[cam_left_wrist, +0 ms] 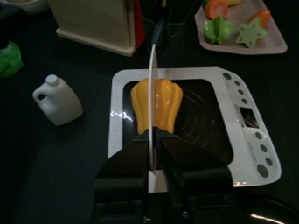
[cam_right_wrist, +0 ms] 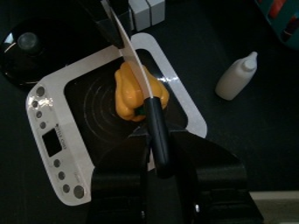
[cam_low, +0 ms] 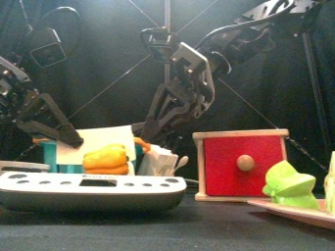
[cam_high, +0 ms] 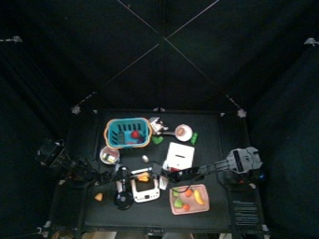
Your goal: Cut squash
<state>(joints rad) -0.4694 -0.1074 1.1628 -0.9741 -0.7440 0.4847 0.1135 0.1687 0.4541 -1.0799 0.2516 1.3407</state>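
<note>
An orange squash [cam_left_wrist: 156, 103] lies on the dark square plate of a white toy cooktop [cam_left_wrist: 233, 83]. It also shows in the right wrist view, squash [cam_right_wrist: 136, 92], and low in the front view, squash [cam_low: 105, 158]. A knife lies lengthwise over it, its blade [cam_left_wrist: 153, 96] resting along the squash's top. My right gripper [cam_right_wrist: 159, 164] is shut on the knife's black handle [cam_right_wrist: 153, 131]. My left gripper [cam_left_wrist: 149, 172] stands at the opposite end, its jaws shut close around the blade's tip end.
A white bottle [cam_left_wrist: 56, 100] stands beside the cooktop. A wooden box [cam_low: 241, 163] with a red front and a pink plate [cam_left_wrist: 278, 39] of cut green and orange pieces sit nearby. A teal basket [cam_high: 126, 133] is behind the cooktop.
</note>
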